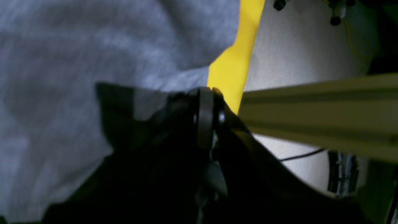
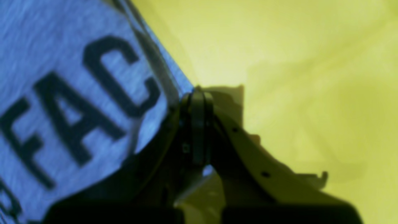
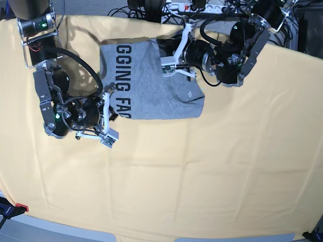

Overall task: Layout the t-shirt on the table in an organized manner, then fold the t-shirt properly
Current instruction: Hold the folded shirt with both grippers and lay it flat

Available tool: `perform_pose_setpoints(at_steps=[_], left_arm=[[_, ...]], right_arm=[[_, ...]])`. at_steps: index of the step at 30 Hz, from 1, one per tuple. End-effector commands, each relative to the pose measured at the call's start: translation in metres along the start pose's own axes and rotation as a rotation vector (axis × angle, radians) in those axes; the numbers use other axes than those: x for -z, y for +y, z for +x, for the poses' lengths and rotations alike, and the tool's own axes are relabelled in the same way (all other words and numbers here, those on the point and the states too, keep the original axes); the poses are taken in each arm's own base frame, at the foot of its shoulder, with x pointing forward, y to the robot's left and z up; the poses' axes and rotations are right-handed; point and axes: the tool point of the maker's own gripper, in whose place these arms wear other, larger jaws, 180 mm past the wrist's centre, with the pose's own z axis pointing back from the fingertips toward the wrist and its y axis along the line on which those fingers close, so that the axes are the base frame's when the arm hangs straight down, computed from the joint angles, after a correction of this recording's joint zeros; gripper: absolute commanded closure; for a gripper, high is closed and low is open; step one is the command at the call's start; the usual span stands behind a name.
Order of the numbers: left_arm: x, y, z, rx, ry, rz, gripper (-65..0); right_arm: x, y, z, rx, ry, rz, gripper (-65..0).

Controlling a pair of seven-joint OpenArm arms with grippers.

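Cloth like this shirt (image 3: 151, 85) is light, limp and a little stretchy, I judge: it sags wherever it is not held and drags into creases if pulled across the desk (image 3: 212, 171). The best holds look to be hems and corners, taken in pairs so that an edge lifts straight.

The right hand (image 2: 198, 93) is pinched tight on the shirt's edge; the print reading "FAC" lies just to its left in its wrist view, bare desk to its right. The left hand (image 1: 206, 93) is likewise fully closed on the shirt, grey cloth spreading away from its tips to the left in its wrist view, a strip of desk beyond.

The shirt is heather grey with black block capitals down one side. It is held up between the two hands over the far part of the desk, partly folded, with its lower corner doubled over and soft wrinkles across the body.
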Motion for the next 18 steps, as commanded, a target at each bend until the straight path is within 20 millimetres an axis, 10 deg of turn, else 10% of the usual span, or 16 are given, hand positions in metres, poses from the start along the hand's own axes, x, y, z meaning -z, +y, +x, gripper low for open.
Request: perform_pose_setpoints(at_steps=[1,18], left_arm=[[-0.011,0.016,-0.005,0.034,0.041,0.068,0.0],[-0.095,0.174,0.018,0.063,-0.03,0.487,0.0]], right_arm=[[-0.012,-0.005,0.006,-0.025,-0.027,-0.016,0.0],[-0.038,0.075,-0.033,-0.069,-0.029,0.014,0.0]])
